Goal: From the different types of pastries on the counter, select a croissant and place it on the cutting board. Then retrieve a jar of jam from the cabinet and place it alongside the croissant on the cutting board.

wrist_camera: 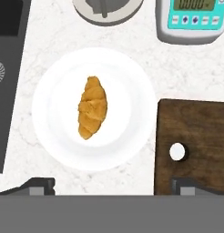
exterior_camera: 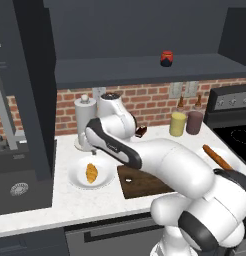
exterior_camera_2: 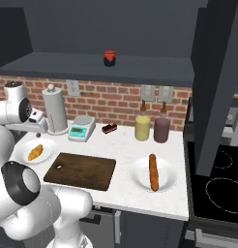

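Counter: white marbled countertop (exterior_camera_2: 123,145) bearing plates and dark brown wooden cutting board (exterior_camera_2: 82,170).
Croissant: small golden pastry (wrist_camera: 92,107) lying on round white plate (wrist_camera: 54,136).
Gripper: two-finger gripper (wrist_camera: 111,184) hovering above, fingers spread wide, gripping nothing.

Evenly lit, flat rendered light; no glare or hot spots. White faintly marbled countertop (exterior_camera_2: 123,167) bright. Dark grey wall-mounted upper cabinet (exterior_camera: 145,65) dim, interior near black. Soft faint shadow beneath round white plate (wrist_camera: 50,136). Slightly soft, low resolution throughout; no edge distortion, no motion blur.
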